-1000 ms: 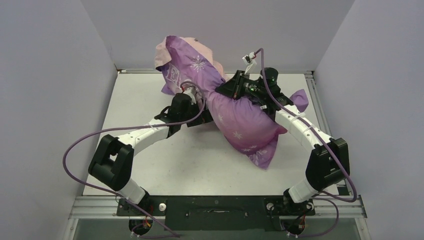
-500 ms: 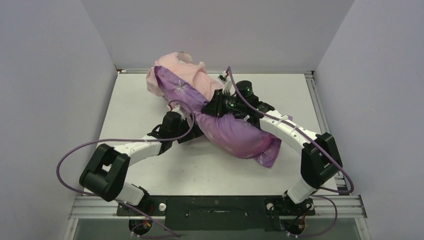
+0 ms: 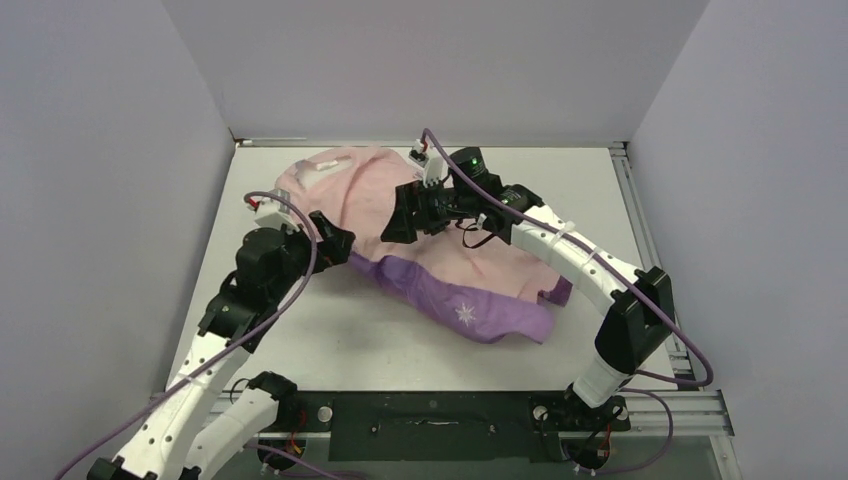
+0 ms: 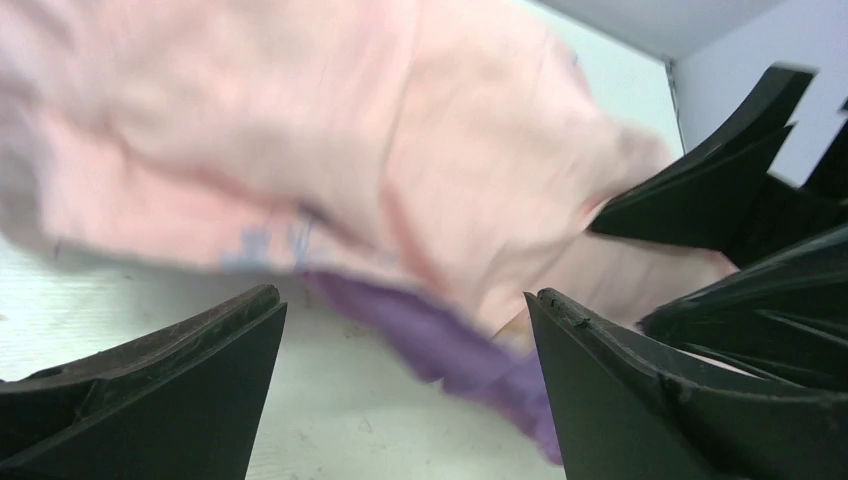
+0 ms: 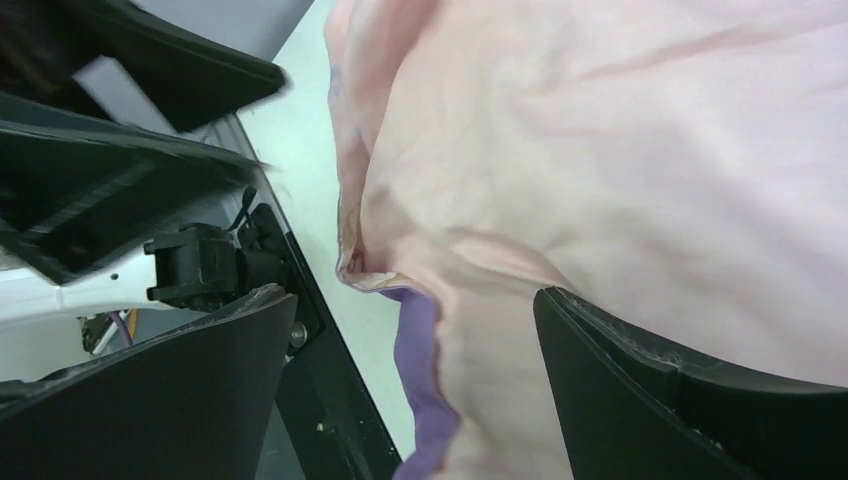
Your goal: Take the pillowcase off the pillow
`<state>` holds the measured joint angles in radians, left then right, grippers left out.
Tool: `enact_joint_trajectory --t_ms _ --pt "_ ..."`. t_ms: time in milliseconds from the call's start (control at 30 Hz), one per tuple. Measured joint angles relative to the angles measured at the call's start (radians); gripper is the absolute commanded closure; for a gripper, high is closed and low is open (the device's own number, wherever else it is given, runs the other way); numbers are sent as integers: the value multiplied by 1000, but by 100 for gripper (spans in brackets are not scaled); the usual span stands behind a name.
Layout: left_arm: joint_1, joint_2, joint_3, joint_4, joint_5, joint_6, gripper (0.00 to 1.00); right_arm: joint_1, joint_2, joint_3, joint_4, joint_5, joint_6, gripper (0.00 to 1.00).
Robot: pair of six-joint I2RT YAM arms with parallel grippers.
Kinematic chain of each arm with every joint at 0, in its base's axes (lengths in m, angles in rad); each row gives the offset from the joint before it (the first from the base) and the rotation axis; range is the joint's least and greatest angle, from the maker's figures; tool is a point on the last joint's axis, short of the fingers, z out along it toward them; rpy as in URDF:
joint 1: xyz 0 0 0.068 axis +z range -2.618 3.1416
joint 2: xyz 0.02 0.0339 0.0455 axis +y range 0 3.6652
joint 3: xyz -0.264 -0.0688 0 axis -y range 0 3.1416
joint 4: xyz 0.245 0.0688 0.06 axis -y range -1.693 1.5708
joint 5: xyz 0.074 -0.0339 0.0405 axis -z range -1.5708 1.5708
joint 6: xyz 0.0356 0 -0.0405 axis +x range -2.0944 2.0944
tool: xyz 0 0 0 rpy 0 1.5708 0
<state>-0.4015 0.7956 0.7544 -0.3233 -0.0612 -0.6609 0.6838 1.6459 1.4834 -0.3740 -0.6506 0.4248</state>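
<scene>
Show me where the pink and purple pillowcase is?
In the top view the pillowcase lies mid-table, mostly pink side up, with the left gripper by its left edge and the right gripper over it.

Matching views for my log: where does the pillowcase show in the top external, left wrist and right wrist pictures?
Top external: the pillowcase lies mid-table, mostly pink side out.
Left wrist: its pink cloth spans the upper half of the picture.
Right wrist: it fills the top and right.
Shared landmark: its purple strip, at lower centre in the left wrist view and the right wrist view.
</scene>
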Motion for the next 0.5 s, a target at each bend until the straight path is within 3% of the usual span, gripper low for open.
enact_joint_trajectory --t_ms 167,233,500 --pt "19 -56 181 -156 -110 103 4 -5 -6 61 -108 58 -53 0" --pt "23 -50 230 -182 -140 135 4 -9 -17 64 -141 90 -68 5" --pt "28 76 288 -230 -161 209 4 -30 -98 58 -279 243 -104 10"
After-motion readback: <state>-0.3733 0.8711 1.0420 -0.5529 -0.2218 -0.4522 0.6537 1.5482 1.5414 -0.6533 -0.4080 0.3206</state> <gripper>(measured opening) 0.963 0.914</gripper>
